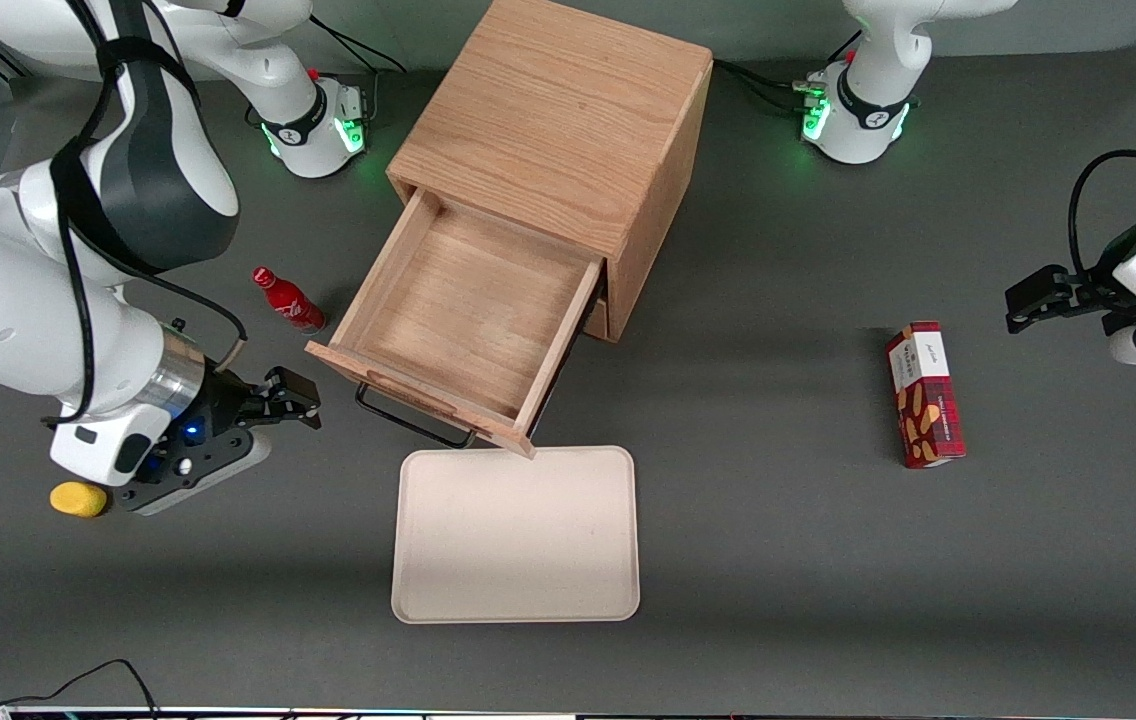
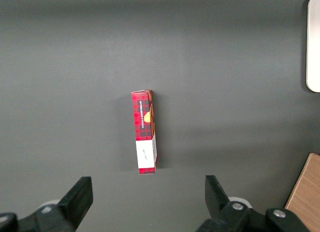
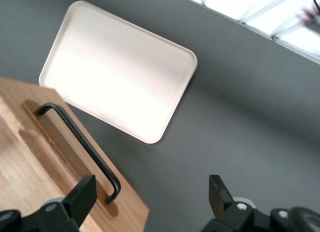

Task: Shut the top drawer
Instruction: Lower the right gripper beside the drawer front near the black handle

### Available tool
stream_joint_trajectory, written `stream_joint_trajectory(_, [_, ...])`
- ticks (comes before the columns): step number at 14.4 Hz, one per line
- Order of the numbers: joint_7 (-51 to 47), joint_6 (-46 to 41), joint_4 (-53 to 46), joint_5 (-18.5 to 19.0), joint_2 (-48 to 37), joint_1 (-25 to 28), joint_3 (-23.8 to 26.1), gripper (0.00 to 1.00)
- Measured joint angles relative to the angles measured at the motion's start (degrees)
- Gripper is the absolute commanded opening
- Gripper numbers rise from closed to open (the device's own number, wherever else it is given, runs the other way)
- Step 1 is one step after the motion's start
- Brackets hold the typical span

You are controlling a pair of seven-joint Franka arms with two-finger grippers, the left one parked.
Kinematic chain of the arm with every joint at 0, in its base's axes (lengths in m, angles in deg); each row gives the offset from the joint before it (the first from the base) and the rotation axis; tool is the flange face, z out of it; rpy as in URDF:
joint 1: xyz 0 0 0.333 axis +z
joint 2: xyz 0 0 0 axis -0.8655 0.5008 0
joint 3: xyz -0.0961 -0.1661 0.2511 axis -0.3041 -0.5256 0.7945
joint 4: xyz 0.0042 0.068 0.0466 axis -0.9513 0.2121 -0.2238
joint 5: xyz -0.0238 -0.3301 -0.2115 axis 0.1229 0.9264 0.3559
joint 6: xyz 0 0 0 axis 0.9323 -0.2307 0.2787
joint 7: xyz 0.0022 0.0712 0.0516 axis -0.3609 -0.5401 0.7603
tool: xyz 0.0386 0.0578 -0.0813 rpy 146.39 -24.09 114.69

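Observation:
The light-oak cabinet (image 1: 568, 120) stands at the middle of the table. Its top drawer (image 1: 468, 300) is pulled far out and is empty inside. The black wire handle (image 1: 413, 420) runs along the drawer's front panel, facing the front camera. My right gripper (image 1: 300, 403) hangs beside the corner of the drawer front, toward the working arm's end of the table. It is open and holds nothing. In the right wrist view the handle (image 3: 80, 142) and drawer front (image 3: 35, 157) lie close to one finger of the gripper (image 3: 150, 197), apart from it.
A cream tray (image 1: 516, 535) (image 3: 120, 77) lies just in front of the drawer, nearer the front camera. A red bottle (image 1: 288, 300) lies beside the drawer near my gripper. A yellow object (image 1: 78, 498) sits by my wrist. A red box (image 1: 925, 395) (image 2: 145, 137) lies toward the parked arm's end.

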Motion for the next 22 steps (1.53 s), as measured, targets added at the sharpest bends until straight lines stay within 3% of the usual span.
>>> stream_joint_trajectory(2, [9.48, 0.54, -0.03, -1.69, 1.14, 0.31, 0.05, 1.0])
stream_joint_trajectory(6, [20.64, 0.7, -0.05, -9.76, 3.33, -0.11, -0.19, 1.0])
stream_joint_trajectory(22, [24.58, -1.6, 0.08, -15.24, 8.36, -0.26, -0.2, 1.0])
